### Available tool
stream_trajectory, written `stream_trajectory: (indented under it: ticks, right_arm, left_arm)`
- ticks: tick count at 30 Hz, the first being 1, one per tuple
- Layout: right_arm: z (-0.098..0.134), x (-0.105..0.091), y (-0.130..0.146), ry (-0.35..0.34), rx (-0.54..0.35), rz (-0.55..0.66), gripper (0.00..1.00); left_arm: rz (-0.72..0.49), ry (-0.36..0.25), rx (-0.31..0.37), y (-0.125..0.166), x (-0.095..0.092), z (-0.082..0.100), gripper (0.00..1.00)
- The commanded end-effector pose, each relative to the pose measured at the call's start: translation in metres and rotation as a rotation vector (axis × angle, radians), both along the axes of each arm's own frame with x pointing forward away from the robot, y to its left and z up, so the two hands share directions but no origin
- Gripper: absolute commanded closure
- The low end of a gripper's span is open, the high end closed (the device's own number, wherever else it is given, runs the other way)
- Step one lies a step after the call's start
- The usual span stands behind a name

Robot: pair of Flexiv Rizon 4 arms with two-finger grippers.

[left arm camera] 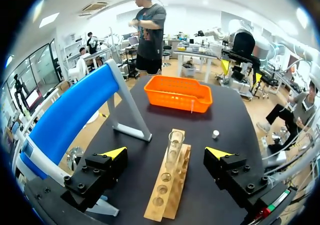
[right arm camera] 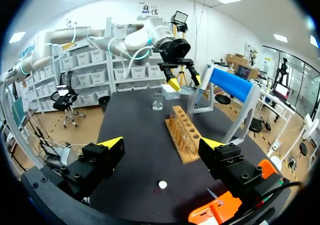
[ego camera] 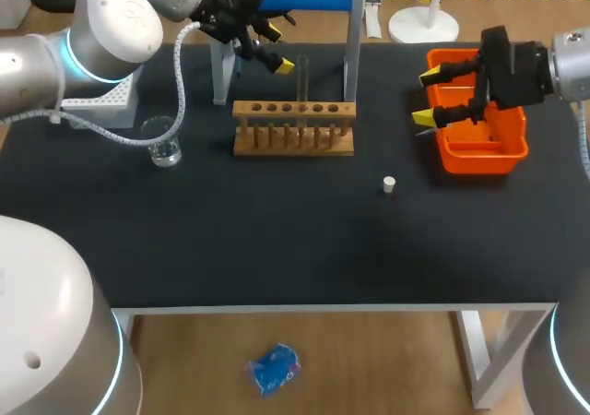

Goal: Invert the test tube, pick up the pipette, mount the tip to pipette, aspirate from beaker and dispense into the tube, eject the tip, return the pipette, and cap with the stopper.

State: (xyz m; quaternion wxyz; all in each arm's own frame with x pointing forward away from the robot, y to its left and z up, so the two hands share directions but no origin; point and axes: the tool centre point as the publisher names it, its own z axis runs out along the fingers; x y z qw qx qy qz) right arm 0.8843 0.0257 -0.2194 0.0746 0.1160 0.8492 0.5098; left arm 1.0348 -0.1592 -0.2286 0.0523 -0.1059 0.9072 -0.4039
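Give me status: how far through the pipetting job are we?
Early. Test tube stands apparently mouth-up in the wooden rack. In hand: nothing; left gripper open by the tube, right gripper open over the orange bin. Remaining: every pipetting step from the beaker; stopper lies on the table.

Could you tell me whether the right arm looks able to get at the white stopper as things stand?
Probably yes: the right gripper hangs open at the orange bin, and the stopper stands alone on bare table nearby, with nothing over or around it.
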Motion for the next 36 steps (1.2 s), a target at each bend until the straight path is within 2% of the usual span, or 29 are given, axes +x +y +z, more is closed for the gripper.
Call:
stream_trajectory:
  ticks: [1,9,11,28,32,36]
  right_arm:
    - [-0.013,-0.024,-0.005,-0.030,0.010,-0.067,0.00]
    - [-0.060,-0.046,-0.021,0.035,0.007,-0.128,0.00]
    - [-0.074,-0.051,-0.024,0.012,0.010,-0.097,0.00]
    - [-0.074,-0.051,-0.024,0.012,0.010,-0.097,0.00]
    - [-0.087,-0.044,-0.021,0.025,-0.025,-0.110,0.00]
    - [-0.097,-0.047,-0.021,0.040,-0.025,-0.124,0.00]
  left_arm:
    - [-0.002,-0.002,-0.004,0.001,0.000,-0.001,0.00]
    - [-0.002,-0.002,-0.004,0.001,0.000,-0.001,0.00]
    - [-0.002,-0.002,-0.004,0.001,0.000,-0.001,0.00]
    - [-0.002,-0.002,-0.004,0.001,0.000,-0.001,0.00]
    - [-0.002,-0.002,-0.004,0.001,0.000,-0.001,0.00]
    - [-0.002,-0.002,-0.004,0.001,0.000,-0.001,0.00]
